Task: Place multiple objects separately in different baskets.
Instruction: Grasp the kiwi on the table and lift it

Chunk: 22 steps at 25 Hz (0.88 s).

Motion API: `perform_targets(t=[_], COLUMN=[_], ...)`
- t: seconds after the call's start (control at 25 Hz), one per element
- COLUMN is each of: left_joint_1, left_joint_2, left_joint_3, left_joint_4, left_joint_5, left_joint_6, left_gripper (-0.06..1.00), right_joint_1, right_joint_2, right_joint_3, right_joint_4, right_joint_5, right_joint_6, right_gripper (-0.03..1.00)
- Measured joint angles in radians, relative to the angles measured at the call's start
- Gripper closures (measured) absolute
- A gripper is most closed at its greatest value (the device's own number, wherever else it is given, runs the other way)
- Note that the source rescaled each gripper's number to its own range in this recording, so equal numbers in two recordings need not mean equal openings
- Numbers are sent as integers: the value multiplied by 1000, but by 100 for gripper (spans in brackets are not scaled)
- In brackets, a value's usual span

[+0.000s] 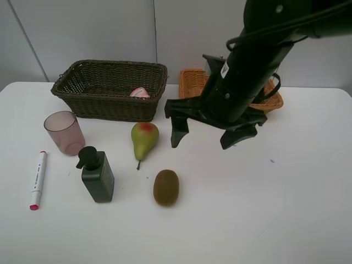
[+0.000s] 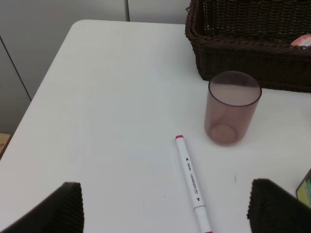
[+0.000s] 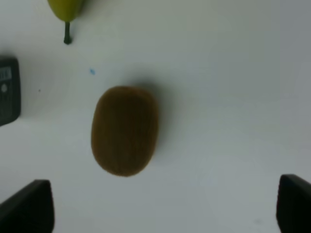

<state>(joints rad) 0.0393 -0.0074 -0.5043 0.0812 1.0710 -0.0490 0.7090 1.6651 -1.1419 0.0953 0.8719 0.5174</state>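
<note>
The brown kiwi [image 1: 166,187] [image 3: 125,130] lies on the white table, and my right gripper [image 1: 202,140] [image 3: 163,208] hangs open above it, holding nothing. A green-red pear [image 1: 144,138] [image 3: 65,7] stands just behind the kiwi. To the left are a dark pump bottle [image 1: 98,175] [image 3: 8,90], a mauve cup [image 1: 64,132] [image 2: 232,108] and a white marker [image 1: 38,179] [image 2: 192,182]. My left gripper [image 2: 167,213] is open and empty above the marker, outside the high view. A pink bottle [image 1: 139,93] [image 2: 302,41] lies in the dark brown basket [image 1: 110,88] [image 2: 243,48].
The orange-tan basket [image 1: 192,82] stands at the back right, mostly hidden by my right arm. The table's left edge [image 2: 43,92] runs well away from the marker and cup. Bare white tabletop [image 1: 275,209] spreads right of the kiwi.
</note>
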Motion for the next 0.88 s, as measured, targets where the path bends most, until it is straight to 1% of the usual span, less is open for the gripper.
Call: perform_targets(t=[0.08,0.2,0.36,0.52,0.68,0.88], left_joint_1=[0,0,0,0,0,0], left_joint_2=[0,0,0,0,0,0], left_joint_3=[0,0,0,0,0,0], left_joint_4=[0,0,0,0,0,0], left_joint_5=[0,0,0,0,0,0], left_joint_6=[0,0,0,0,0,0], left_gripper=[5,5,5,5,5,5], right_joint_1=[35,79,109,135,150,156], right_joint_2=[0,0,32,107,174,209], right_joint_3=[13,14,14,14,14,14], right_joint_4=[-13,-28,-49,-49,-46,-34], right_joint_5=[-17,-59,-110,-179,-187,-195], right_joint_6=[20,93,168,191,201,201], right_gripper=[-3,-3,-3,-3,-3,-3])
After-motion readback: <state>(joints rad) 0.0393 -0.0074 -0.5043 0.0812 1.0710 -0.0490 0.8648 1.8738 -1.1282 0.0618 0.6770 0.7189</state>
